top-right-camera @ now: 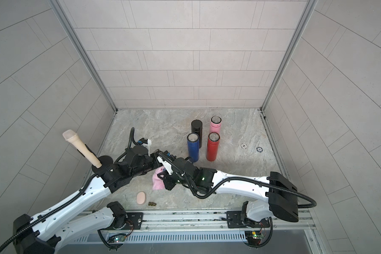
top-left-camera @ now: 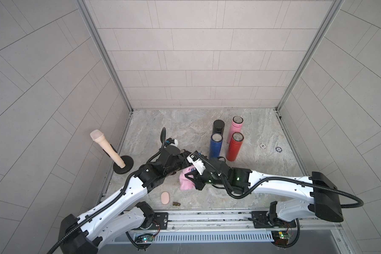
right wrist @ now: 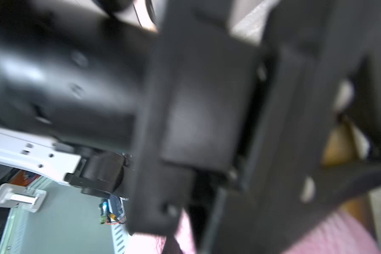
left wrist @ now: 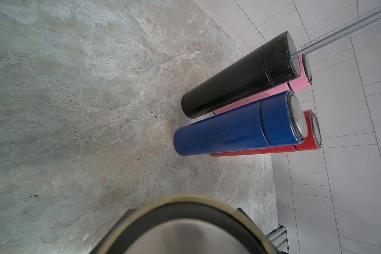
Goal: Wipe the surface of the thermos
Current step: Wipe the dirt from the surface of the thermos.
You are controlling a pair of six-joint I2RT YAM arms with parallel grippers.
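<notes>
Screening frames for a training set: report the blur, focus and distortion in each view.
Right wrist view: heavily blurred up close, black arm parts smeared, pink cloth only a soft patch. Left wrist view: blue thermos sharp, held thermos at the lens out of focus. In both top views: sharp, evenly lit, wall tile lines straight, not bowed.

Four thermoses point(top-left-camera: 215, 149) stand close together in a square behind the middle of the table point(top-left-camera: 163, 123), with two discs point(top-left-camera: 263, 145) to their right. The left arm point(top-left-camera: 128, 187) and right arm point(top-left-camera: 279, 182) meet in the middle, over a cloth point(top-left-camera: 186, 182). A pad point(top-left-camera: 165, 198) and a small bit point(top-left-camera: 176, 204) just right of it lie in front of the cloth, and a stand point(top-left-camera: 121, 168) sits at the table's left edge.
</notes>
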